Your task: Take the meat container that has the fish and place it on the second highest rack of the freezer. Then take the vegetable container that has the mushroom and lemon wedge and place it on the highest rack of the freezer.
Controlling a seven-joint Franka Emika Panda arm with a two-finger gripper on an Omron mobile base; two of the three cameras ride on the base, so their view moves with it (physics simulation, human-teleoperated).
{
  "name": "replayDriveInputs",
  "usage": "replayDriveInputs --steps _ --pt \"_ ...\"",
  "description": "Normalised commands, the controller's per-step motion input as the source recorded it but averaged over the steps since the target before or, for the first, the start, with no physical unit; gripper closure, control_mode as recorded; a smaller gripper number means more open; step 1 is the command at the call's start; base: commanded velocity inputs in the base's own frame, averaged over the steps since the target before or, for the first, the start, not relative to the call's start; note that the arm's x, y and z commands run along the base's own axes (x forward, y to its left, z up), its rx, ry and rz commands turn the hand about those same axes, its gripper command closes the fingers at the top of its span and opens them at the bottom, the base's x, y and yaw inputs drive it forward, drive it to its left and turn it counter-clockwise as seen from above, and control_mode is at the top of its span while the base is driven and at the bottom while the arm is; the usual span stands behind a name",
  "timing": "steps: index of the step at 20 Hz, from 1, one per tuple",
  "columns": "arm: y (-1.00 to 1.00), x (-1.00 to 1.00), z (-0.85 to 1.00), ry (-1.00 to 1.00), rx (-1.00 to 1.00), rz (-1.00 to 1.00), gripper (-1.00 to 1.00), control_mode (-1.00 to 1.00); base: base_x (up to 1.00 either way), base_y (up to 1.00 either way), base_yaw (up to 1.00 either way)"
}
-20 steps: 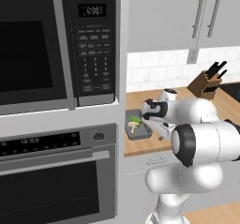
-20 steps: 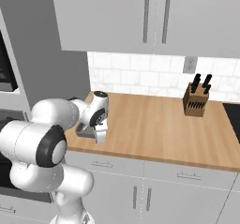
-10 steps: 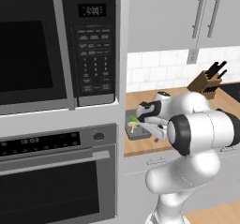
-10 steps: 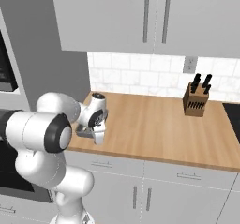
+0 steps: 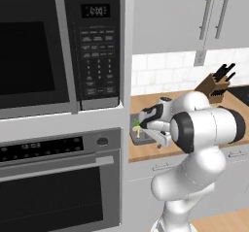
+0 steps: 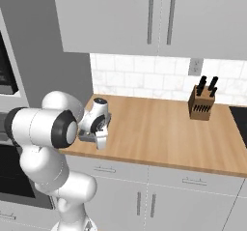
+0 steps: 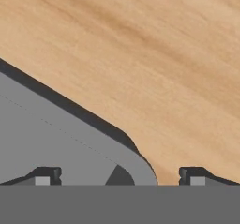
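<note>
Kitchen cabinets, a white tiled wall and a black microwave above a black oven (image 5: 53,177) frame the left base view, where the wooden worktop (image 5: 146,151) starts just beside the oven column. At that near corner sits a grey container (image 5: 138,138) with a bright green lemon wedge (image 5: 136,123) showing in it; the pale mushroom shows beside it, partly hidden by the tool. Judging by its contents, this is the vegetable container, so the step in hand looks like the reach for it. The tool (image 5: 154,134) hangs low just beside the container, on the side away from the oven, holding nothing. From the right base view, the tool (image 6: 96,137) sits at the worktop's (image 6: 159,128) oven-side end, well apart from the knife block (image 6: 200,105), and hides part of the container. Looking along the hand view, the fingertips (image 7: 45,175) stand spread wide, straddling the container's rounded corner (image 7: 70,148), with bare worktop (image 7: 140,54) beyond. Next, I judge, the tool must settle over the rim and close before lifting towards the freezer.
</note>
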Motion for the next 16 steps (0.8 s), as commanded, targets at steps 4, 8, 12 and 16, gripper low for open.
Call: replayDriveInputs --steps 4,8,12,16 --pt "0.0 0.05 0.0 0.0 0.0 0.0 -1.0 -1.0 0.0 0.0 0.0" --pt "0.0 0.17 0.0 0.0 0.0 0.0 -1.0 -1.0 0.0 0.0 0.0" --pt "0.0 0.15 -0.03 0.0 0.0 0.0 -1.0 -1.0 0.0 0.0 0.0" --pt "0.0 0.01 -0.09 0.0 0.0 0.0 1.0 -1.0 0.0 0.0 0.0"
